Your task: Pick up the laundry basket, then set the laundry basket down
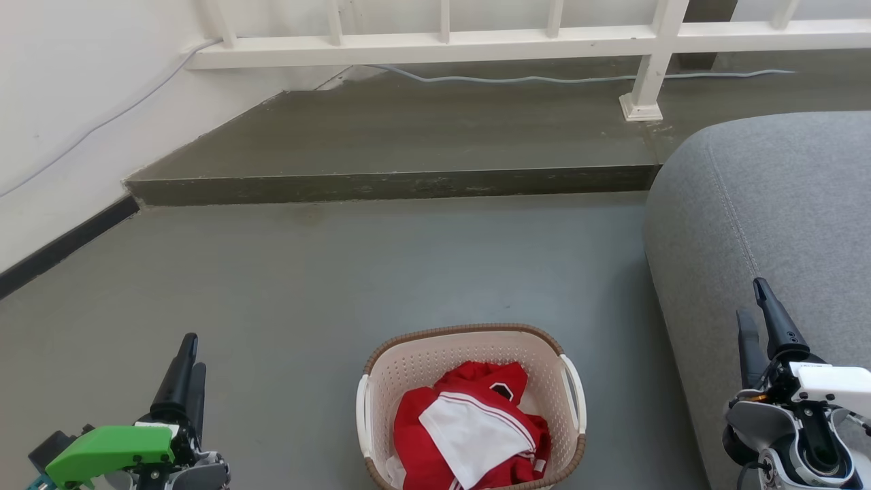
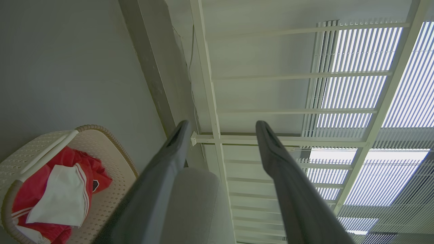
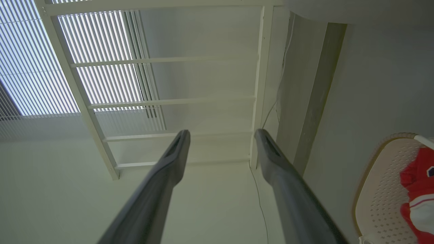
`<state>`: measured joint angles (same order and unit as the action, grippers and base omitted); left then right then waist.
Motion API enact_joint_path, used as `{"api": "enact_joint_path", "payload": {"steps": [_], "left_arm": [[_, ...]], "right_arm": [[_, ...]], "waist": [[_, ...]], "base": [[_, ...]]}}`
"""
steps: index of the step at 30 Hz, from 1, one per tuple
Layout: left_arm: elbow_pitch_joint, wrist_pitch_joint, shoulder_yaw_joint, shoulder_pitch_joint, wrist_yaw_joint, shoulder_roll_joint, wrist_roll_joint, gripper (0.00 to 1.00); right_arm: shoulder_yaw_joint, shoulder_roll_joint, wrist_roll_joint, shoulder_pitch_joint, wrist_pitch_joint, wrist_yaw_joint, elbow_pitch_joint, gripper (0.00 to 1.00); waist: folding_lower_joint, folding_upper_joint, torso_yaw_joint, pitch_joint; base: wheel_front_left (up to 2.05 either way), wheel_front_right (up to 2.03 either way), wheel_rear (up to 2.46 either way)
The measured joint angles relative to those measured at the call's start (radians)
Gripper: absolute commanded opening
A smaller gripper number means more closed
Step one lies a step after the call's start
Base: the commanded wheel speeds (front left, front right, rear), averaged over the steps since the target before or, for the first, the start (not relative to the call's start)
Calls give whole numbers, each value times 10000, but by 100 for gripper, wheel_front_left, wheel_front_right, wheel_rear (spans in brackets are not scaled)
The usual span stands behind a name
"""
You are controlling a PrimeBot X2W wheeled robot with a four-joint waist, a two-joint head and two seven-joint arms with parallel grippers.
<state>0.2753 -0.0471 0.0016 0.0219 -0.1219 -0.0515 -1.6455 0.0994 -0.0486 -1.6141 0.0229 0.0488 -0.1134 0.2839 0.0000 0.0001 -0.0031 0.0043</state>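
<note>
At your far left, a white wall (image 1: 68, 102) with a black skirting strip (image 1: 61, 245) runs back to the corner, and a pale cable (image 1: 102, 122) trails down it. Your left gripper (image 1: 192, 354) sits at the lower left above a green housing (image 1: 109, 452), well apart from the basket, with bare floor between them. In the left wrist view its two dark fingers (image 2: 222, 125) are spread with a clear gap, and nothing is between them.

The laundry basket (image 1: 463, 331) stands upright on the floor at the bottom centre, between your two grippers and touching neither. A red and white garment (image 1: 469, 422) lies bunched inside it, below the brown rim. The white handles (image 1: 575, 391) are on its left and right sides. The left wrist view shows the basket (image 2: 112, 189) at its lower left, and the right wrist view shows it (image 3: 379, 189) at the lower right.

Your right gripper (image 1: 752, 299) is at the lower right, in front of a grey sofa (image 1: 769, 204). Its fingers (image 3: 222, 132) are also parted and hold nothing. The sofa's rounded edge lies near the basket's right handle, with a strip of floor between them.

The floor (image 1: 340, 272) is smooth grey. Behind it is a low, darker step (image 1: 408, 136), with a white railing (image 1: 442, 44) on top and a grey cable (image 1: 510, 78) running along under the railing.
</note>
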Motion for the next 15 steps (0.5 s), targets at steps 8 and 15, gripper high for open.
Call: {"api": "enact_joint_path", "payload": {"steps": [8, 15], "left_arm": [[-224, 328, -301, 126, 0, -44, 780, 100], [-288, 667, -604, 257, 0, -385, 1950, 100]], "right_arm": [[-73, -184, 711, 0, -301, 0, -100, 100], [-190, -493, 1774, 3, -602, -2, -230, 100]], "waist": [[0, 0, -17, 26], [0, 0, -33, 65]], "base": [[0, 0, 0], [0, 0, 0]]}}
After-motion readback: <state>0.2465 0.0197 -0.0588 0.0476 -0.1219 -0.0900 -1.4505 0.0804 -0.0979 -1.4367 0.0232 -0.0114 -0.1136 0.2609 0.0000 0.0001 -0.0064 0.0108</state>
